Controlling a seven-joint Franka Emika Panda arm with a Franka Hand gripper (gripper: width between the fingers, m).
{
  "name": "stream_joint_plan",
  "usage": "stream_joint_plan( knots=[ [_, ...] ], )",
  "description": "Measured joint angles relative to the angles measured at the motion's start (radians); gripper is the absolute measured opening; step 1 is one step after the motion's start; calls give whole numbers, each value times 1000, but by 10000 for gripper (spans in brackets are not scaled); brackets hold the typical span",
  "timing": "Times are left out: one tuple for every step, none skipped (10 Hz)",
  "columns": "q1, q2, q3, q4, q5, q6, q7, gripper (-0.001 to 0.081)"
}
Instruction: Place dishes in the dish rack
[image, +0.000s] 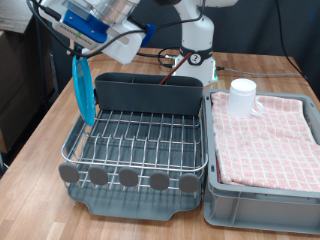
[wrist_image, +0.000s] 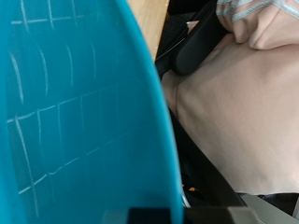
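Turquoise-blue plate (image: 84, 92) hangs on edge, upright, at the left side of the dish rack (image: 140, 140) in the exterior view, its lower rim still above the silver wires near the rack's left wall. The gripper (image: 82, 52) sits directly above the plate's top edge at the upper left, and the plate appears clamped between its fingers; the fingers themselves are too small to make out clearly. In the wrist view the plate (wrist_image: 75, 121) fills most of the picture as a curved blue surface with the rack's wire grid reflected in it, and a dark strip, probably a finger, runs along the lower edge.

The tall grey caddy (image: 150, 92) stands across the far side of the rack. A row of round grey tabs (image: 128, 178) lines the near edge.

To the right, just beside the rack, stands the grey bin (image: 262, 195), lined with the pink checked cloth (image: 270, 135). The white mug (image: 243, 97) sits upside down on the cloth at the bin's far left corner.
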Motion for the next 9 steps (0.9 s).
stream_joint_plan(
  knots=[
    [0, 8, 0, -10, -1, 10, 12, 17],
    [0, 16, -1, -21, -3, 23, 27, 17],
    [0, 23, -1, -30, -9, 38, 40, 17],
    [0, 33, -1, -37, -13, 53, 53, 17],
    [0, 44, -1, -43, -14, 69, 64, 17],
    [0, 56, -2, -45, -15, 83, 76, 17],
    [0, 69, -2, -46, -14, 94, 91, 17],
    [0, 81, -2, -46, -14, 105, 105, 17],
    [0, 92, -2, -46, -13, 112, 117, 17]
  ],
)
